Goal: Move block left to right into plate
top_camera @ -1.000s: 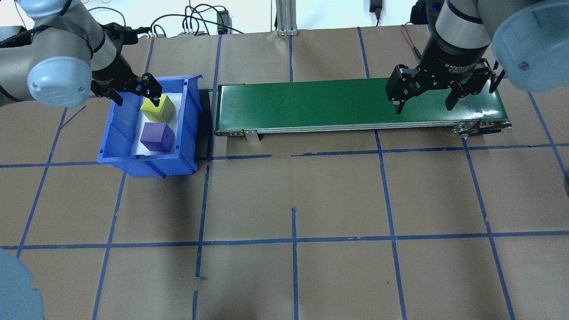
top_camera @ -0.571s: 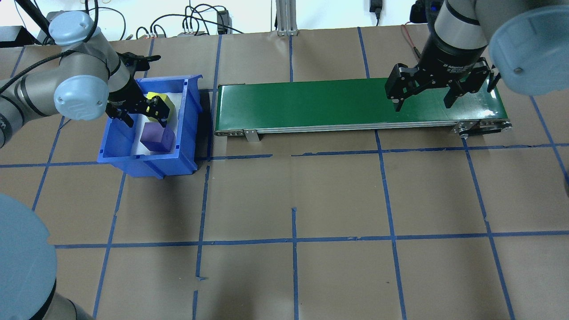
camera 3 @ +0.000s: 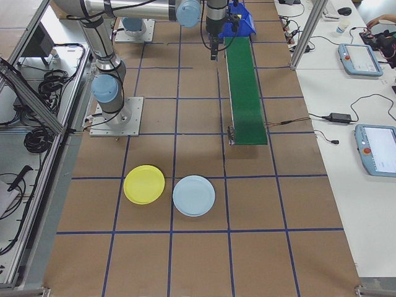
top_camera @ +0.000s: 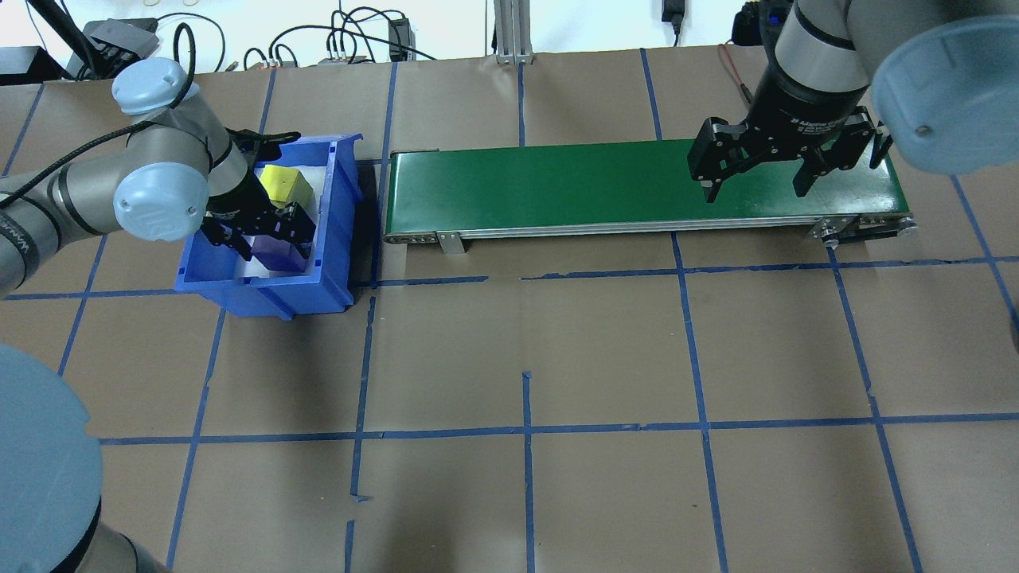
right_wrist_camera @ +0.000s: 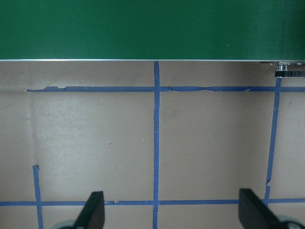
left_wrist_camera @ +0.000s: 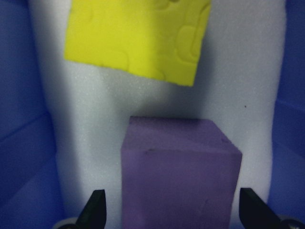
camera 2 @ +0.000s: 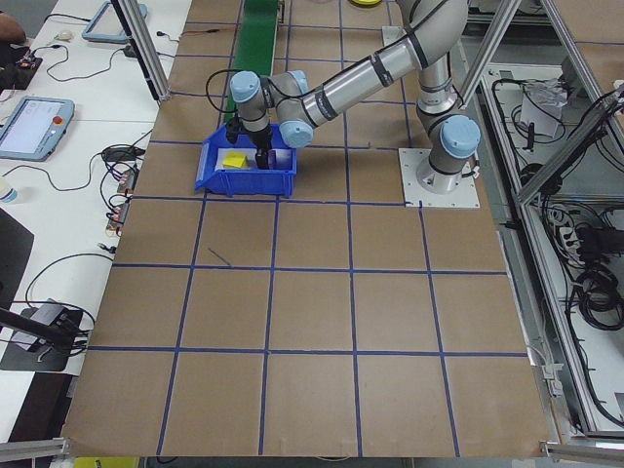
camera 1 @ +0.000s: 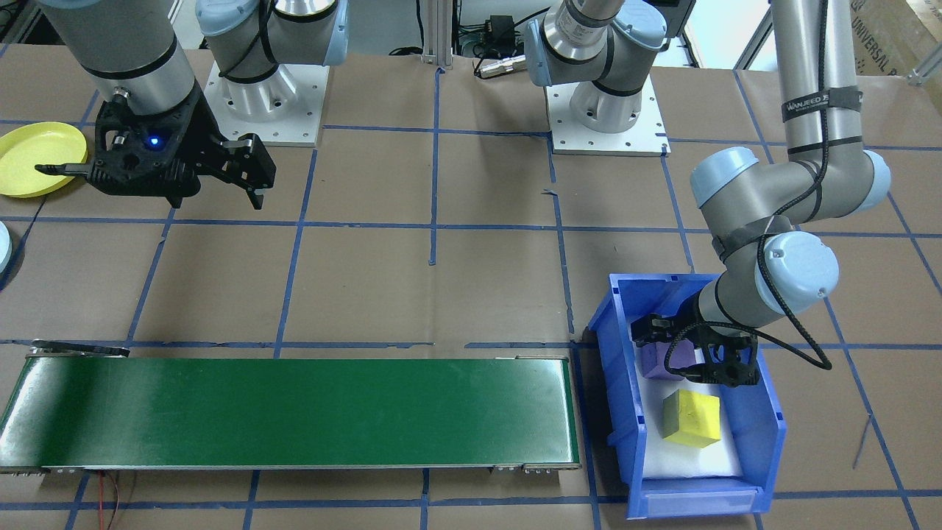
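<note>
A purple block (left_wrist_camera: 178, 176) and a yellow block (left_wrist_camera: 138, 38) rest on white foam inside a blue bin (top_camera: 263, 290) at the table's left. My left gripper (top_camera: 271, 236) is down in the bin and open. Its fingertips (left_wrist_camera: 95, 210) stand on either side of the purple block (camera 1: 659, 361), without a visible grip. The yellow block (top_camera: 288, 185) lies free just beyond it. Over the table beside the green conveyor (top_camera: 597, 187), my right gripper (top_camera: 756, 179) hangs open and empty. A yellow plate (camera 3: 144, 184) and a light blue plate (camera 3: 193, 195) lie on the robot's right side of the table.
The conveyor (camera 1: 294, 412) runs from beside the bin toward the robot's right. The bin's walls (camera 1: 765, 427) closely surround the left gripper (camera 1: 695, 361). Brown paper with blue tape lines covers the table (top_camera: 525, 358). The yellow plate (camera 1: 37, 158) sits well to the right of the right gripper (camera 1: 147, 184).
My left gripper has shifted from over the yellow block to the purple block and come down around it. The right gripper has barely moved.
</note>
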